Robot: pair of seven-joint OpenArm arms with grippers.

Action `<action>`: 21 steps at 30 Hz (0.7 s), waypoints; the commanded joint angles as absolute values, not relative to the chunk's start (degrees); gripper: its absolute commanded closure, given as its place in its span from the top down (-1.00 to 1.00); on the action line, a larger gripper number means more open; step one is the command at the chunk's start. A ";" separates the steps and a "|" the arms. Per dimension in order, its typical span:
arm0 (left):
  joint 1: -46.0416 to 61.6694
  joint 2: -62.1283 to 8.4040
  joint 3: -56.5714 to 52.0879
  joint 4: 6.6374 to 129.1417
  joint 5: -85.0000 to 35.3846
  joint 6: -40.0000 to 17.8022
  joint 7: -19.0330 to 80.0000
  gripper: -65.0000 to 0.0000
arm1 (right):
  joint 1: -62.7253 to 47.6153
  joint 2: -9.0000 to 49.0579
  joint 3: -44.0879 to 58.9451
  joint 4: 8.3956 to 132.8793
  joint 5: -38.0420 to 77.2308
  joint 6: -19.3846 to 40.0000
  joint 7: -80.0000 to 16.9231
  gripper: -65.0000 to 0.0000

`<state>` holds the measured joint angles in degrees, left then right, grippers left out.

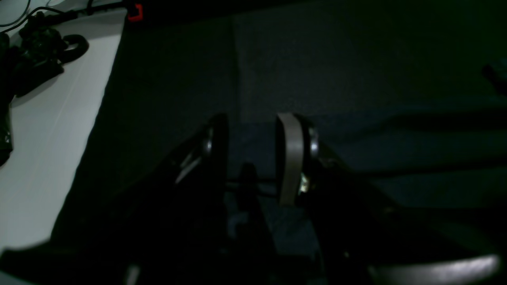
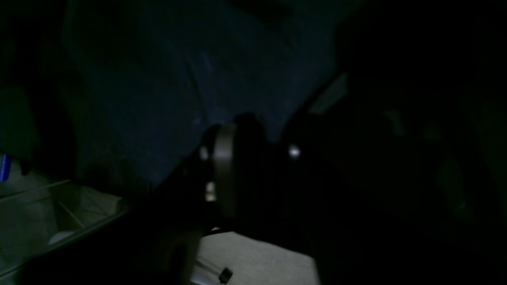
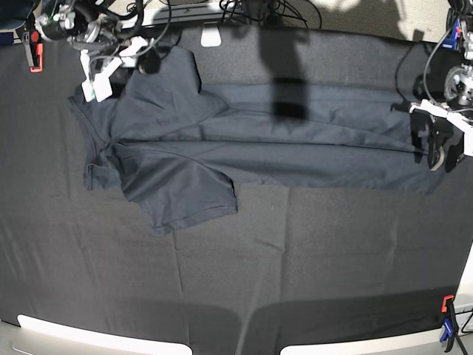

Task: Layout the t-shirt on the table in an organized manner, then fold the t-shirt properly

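Left gripper (image 1: pixel 251 154), jaws apart, nothing between them, hovers over the t-shirt (image 3: pixel 244 148) spread lengthwise across the table (image 3: pixel 295 259). Right gripper (image 3: pixel 111 70) at the collar end; jaw state unclear. No legible writing.

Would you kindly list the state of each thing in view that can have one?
t-shirt: spread lengthwise across the table, folded into a long band, one sleeve splayed toward the front.
table: covered with creased black cloth.
left gripper: open, jaws apart, nothing between them, at the shirt's hem end.
right gripper: at the collar end; grip unclear.
clamps: fixed on the table edge.
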<state>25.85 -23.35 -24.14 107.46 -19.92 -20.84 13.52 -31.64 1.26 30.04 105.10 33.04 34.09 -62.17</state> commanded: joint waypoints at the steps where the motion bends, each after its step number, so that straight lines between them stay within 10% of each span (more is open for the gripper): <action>1: 25.54 -24.16 -24.67 108.40 -20.64 -20.64 11.88 -0.46 | -32.27 1.43 30.02 105.47 32.14 34.26 -64.73 -0.70; 5: 25.54 -24.16 -24.67 108.40 -20.64 -20.64 11.90 -0.46 | -32.05 1.45 30.02 105.65 33.67 34.26 -62.98 -0.97; 21: 25.58 -24.16 -24.67 108.40 -20.67 -20.67 11.94 -0.46 | -9.26 1.43 29.98 107.00 34.72 33.93 -59.55 -0.98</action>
